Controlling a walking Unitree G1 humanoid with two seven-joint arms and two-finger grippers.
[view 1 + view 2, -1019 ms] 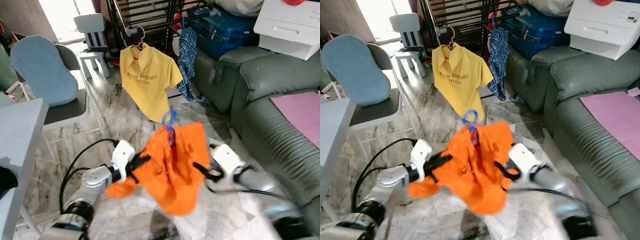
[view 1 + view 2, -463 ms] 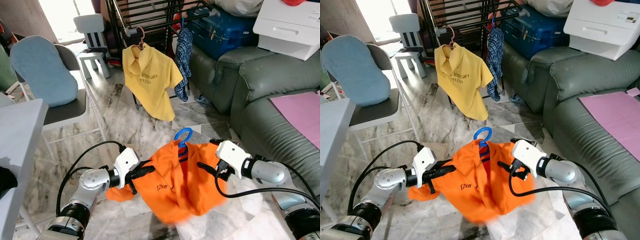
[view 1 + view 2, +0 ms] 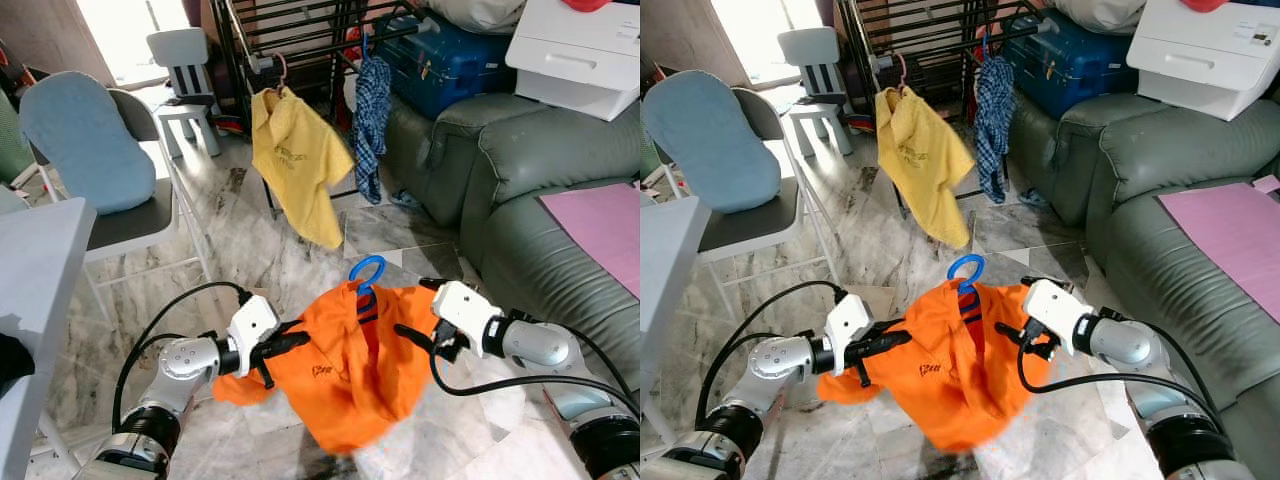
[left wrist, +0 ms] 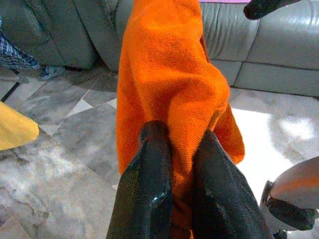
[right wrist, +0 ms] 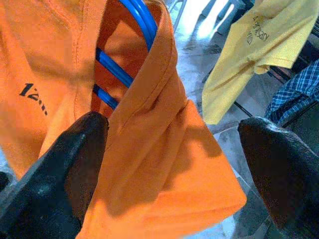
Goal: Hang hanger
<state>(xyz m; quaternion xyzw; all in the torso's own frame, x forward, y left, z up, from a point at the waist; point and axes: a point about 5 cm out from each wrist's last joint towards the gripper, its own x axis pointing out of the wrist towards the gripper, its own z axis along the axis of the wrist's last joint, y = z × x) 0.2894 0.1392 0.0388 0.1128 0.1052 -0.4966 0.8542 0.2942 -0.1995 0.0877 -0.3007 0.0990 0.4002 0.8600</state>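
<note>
On my left, my left gripper (image 4: 172, 164) is clamped on a fold of the orange shirt (image 3: 345, 375), its two black fingers (image 4: 147, 189) pinching the cloth at one shoulder. The shirt sits on a blue hanger (image 3: 366, 272) whose hook stands up above the collar, between my two arms and low over the marble floor (image 3: 250, 230). A second ago the shirt was higher and blurred; it has now dropped and steadied, so I judge the load is settled for carrying. On my right, my right gripper (image 5: 174, 144) has its fingers spread wide, one pressing the other shoulder. Ahead, the yellow shirt (image 3: 295, 160) on the rack (image 3: 300, 20) has turned partly sideways. The hook is still well short of that rail.
</note>
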